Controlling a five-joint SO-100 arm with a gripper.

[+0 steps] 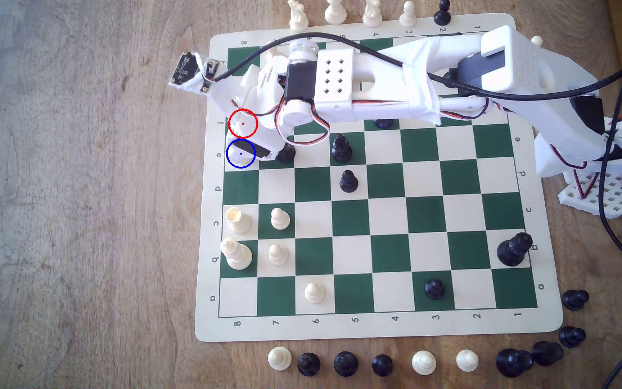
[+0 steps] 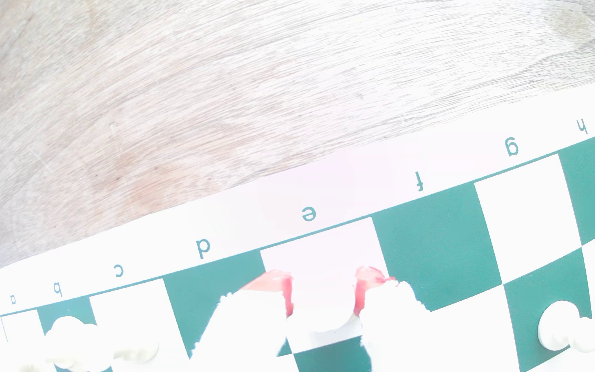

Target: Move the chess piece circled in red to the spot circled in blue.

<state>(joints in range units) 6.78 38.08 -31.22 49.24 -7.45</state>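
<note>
A cream piece [image 2: 324, 323] is seen between the jaws over the blue-ringed cream square [image 2: 319, 257], so transfer is judged nearly done, though whether it is gripped or released cannot be told.

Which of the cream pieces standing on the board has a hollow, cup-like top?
The cream piece on c8, at the board's edge on the exterior view's left. Its top is an open rimmed cup; the neighbouring pawns are ball-headed, and the taller b8 piece is stepped.
</note>
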